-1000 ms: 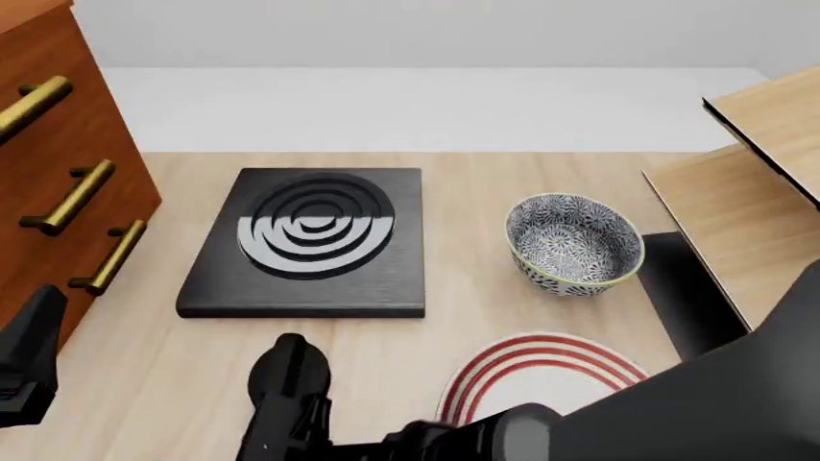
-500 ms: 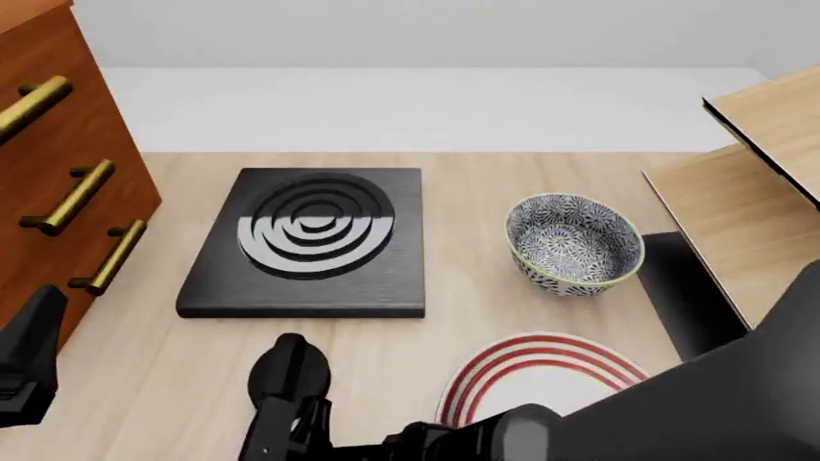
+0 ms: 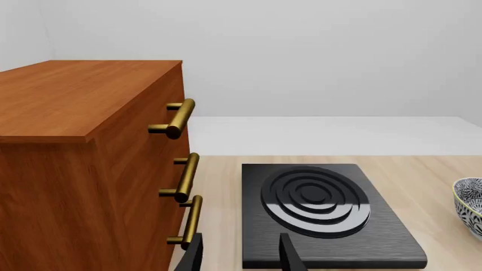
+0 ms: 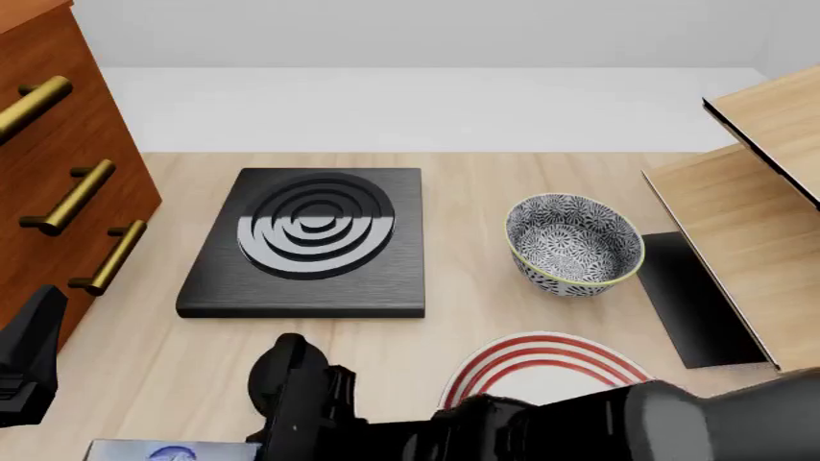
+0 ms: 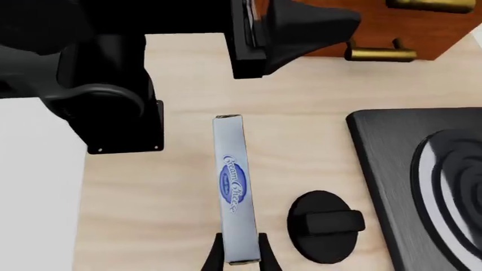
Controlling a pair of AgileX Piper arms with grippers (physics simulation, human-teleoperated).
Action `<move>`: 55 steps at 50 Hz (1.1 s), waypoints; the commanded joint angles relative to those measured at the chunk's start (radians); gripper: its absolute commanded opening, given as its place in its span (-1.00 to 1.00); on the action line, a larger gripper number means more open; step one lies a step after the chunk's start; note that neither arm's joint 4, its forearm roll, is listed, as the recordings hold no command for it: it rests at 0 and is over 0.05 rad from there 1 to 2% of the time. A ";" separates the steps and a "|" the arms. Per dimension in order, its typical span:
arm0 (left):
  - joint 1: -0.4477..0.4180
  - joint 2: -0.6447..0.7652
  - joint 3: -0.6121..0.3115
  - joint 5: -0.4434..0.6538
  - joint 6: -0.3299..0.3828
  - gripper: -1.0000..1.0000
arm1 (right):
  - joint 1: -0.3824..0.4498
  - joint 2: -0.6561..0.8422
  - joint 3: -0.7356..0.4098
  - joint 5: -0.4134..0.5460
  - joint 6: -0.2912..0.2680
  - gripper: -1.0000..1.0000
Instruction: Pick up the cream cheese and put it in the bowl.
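Observation:
The cream cheese (image 5: pixel 233 192) is a slim pale blue box with a dark blue oval logo. My right gripper (image 5: pixel 239 257) is shut on the box's near end. In the front view the cream cheese (image 4: pixel 167 449) pokes out at the bottom left edge, beside my right arm (image 4: pixel 551 427). The speckled bowl (image 4: pixel 573 245) stands at the right middle of the table, far from the box. Its rim also shows in the left wrist view as the bowl (image 3: pixel 468 203). My left gripper (image 3: pixel 241 257) is open and holds nothing, near the cabinet.
A black stove plate (image 4: pixel 307 240) lies left of the bowl, with a round black knob (image 4: pixel 284 363) in front of it. A wooden cabinet (image 4: pixel 52 173) with brass handles stands at the left. A red-ringed plate (image 4: pixel 539 370) sits near the front, and a wooden shelf (image 4: pixel 756 192) stands at the right.
The cream cheese has come into the front view at the bottom left. My right arm has dropped lower, uncovering the shelf's dark base. The left arm has stayed put.

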 commanded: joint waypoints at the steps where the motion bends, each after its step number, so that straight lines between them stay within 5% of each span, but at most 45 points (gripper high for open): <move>1: 0.000 0.000 0.000 0.000 0.000 1.00 | -0.013 -0.139 0.054 0.047 -0.001 -1.00; 22: 0.000 0.000 0.000 0.000 0.000 1.00 | -0.104 -0.372 0.185 0.129 0.018 -1.00; 55: 0.000 0.000 0.000 0.000 0.000 1.00 | -0.528 -0.826 0.309 0.486 0.001 -1.00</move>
